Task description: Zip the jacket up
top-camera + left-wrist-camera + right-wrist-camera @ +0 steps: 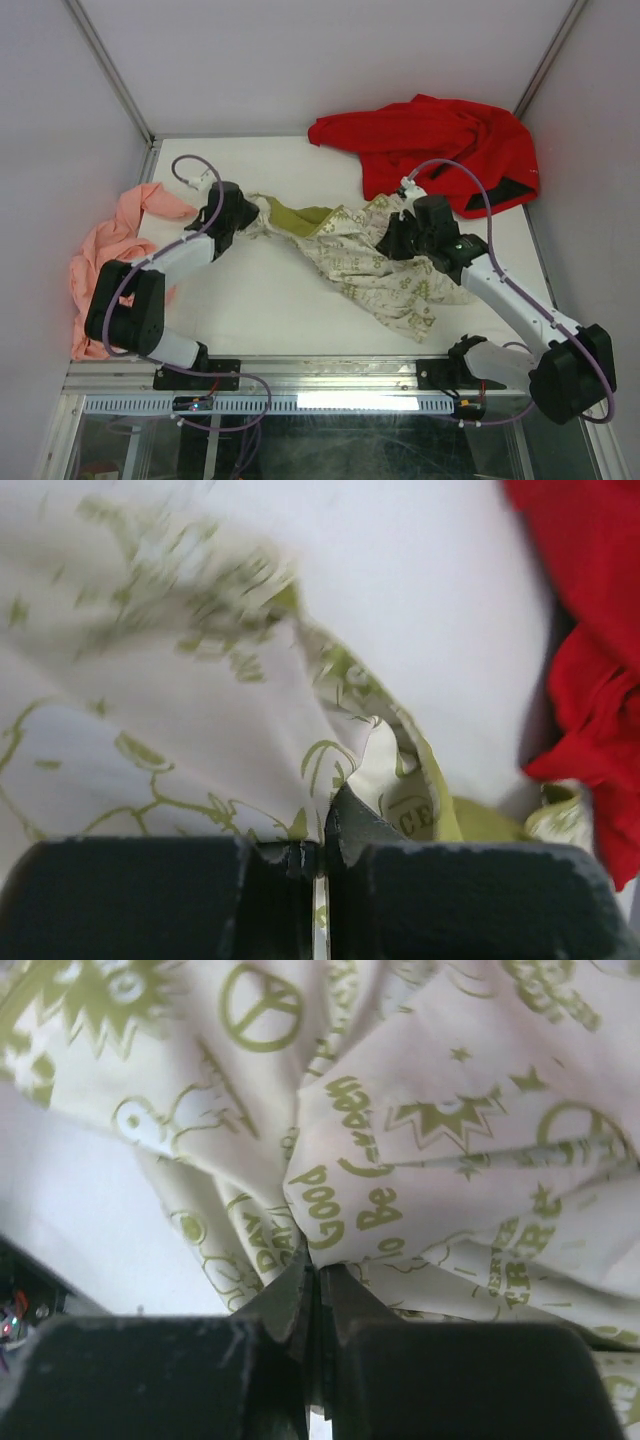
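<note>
The jacket (375,262), cream-white with small olive-green prints and olive lining, is stretched across the middle of the table between both arms. My left gripper (248,213) is shut on its left end; in the left wrist view the jacket's printed fabric (200,740) bunches at my closed left gripper (322,830). My right gripper (397,232) is shut on the jacket's upper right part; in the right wrist view the jacket's cloth (440,1160) is pinched in my right gripper (318,1265). The zipper is hidden in the folds.
A plain red garment (440,145) lies at the back right, close behind my right gripper, and shows in the left wrist view (590,660). A salmon-pink garment (105,250) lies heaped at the left edge beside the left arm. White walls enclose the table.
</note>
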`<state>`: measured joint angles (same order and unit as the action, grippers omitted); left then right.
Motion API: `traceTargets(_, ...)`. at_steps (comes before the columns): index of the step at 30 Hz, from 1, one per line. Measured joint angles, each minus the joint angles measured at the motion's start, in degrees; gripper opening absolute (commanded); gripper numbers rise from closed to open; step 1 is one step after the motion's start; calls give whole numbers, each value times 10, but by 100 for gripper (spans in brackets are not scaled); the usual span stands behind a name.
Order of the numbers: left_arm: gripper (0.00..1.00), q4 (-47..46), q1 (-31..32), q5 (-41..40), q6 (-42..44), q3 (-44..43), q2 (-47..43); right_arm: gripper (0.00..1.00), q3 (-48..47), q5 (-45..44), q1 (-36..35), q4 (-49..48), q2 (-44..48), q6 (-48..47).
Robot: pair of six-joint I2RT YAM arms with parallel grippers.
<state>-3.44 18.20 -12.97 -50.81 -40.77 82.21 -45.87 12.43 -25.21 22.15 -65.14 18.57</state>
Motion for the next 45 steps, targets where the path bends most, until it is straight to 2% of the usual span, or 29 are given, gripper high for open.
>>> traceTargets(4,0,19,-19,22,51,-152,77,0,-26,-15,-73,25,26,5)
traceTargets(10,0,73,-14,107,136,-424,191,2,-68,-42,-202,5,32,30)
traceTargets(13,0,100,-10,150,173,-502,204,10,-92,-58,-272,-31,6,39)
traceTargets(16,0,113,-8,168,207,-528,200,17,-125,-70,-330,-71,-55,43)
traceTargets(19,3,125,-9,169,236,-519,195,31,-149,-69,-360,-90,-123,44)
traceTargets(23,22,135,-14,136,266,-455,178,58,-169,-42,-369,-78,-184,41)
traceTargets(26,42,148,-18,104,280,-407,161,70,-185,-23,-370,-53,-200,33)
traceTargets(29,60,155,-21,85,287,-370,130,75,-197,-21,-370,-34,-195,21)
traceTargets(31,66,155,-24,78,283,-336,89,77,-198,-19,-364,-21,-179,11)
traceTargets(34,72,153,-25,74,271,-281,3,80,-197,-17,-334,0,-147,0)
traceTargets(39,81,140,-14,96,228,-158,-158,87,-159,-17,-243,10,-69,-9)
traceTargets(45,84,177,36,132,171,-21,-246,97,-74,-24,-101,22,-11,-22)
